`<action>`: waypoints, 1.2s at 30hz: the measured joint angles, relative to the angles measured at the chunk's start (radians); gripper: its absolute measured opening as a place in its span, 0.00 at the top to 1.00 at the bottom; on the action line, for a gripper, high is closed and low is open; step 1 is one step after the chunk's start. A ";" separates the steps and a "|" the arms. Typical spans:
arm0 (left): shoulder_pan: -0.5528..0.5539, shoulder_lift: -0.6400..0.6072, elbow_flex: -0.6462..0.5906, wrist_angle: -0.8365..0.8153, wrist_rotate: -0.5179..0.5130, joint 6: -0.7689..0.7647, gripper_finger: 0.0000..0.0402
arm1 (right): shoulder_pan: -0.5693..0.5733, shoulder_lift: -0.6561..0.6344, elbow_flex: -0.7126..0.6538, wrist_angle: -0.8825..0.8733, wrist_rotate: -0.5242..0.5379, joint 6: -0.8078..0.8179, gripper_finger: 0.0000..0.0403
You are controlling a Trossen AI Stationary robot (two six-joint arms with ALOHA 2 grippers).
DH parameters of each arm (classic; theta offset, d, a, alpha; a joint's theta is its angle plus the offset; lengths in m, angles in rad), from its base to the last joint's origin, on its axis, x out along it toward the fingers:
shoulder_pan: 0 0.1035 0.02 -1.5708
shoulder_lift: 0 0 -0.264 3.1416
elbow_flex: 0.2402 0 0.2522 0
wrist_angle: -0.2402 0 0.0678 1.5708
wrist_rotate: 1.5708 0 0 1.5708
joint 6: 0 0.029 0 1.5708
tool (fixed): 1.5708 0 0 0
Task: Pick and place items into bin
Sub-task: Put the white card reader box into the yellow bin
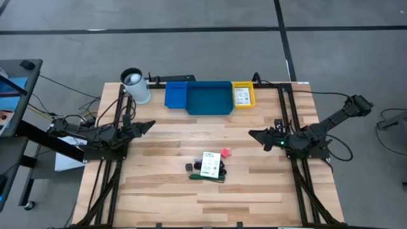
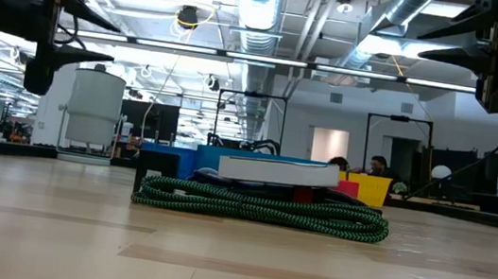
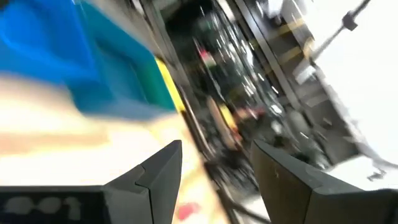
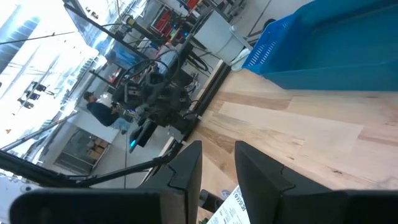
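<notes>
A white card with green print is lying in the lower middle of the high view, sitting on top of a small heap of items on the wooden table. A pink-red cube is resting just beside the card's upper right corner, a black block is sitting at its left edge, and green ties are running along its lower edge. In the low view the card is lying flat across a coil of green ties in the middle of the frame. Toward the top of the high view, a large blue bin is standing at the far edge of the table, with a smaller blue bin touching its left side and a yellow bin touching its right. A white cylindrical cup is standing left of the bins. The left gripper is hanging at the middle left of the frame, well apart from the heap, its fingers standing apart and holding nothing. The right gripper is hovering at the middle right, facing the left one, its fingers parted by a narrow gap and empty.
</notes>
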State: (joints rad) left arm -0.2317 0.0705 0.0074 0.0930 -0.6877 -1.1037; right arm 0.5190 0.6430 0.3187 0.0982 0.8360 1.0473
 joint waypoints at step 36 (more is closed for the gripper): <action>0.331 0.841 0.107 0.430 0.889 -0.256 0.55 | 0.000 0.000 0.001 0.001 0.000 -0.018 0.77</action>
State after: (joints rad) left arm 0.0988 0.9114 0.1146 0.5235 0.2017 -1.3593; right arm 0.5190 0.6432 0.3195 0.0991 0.8360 1.0292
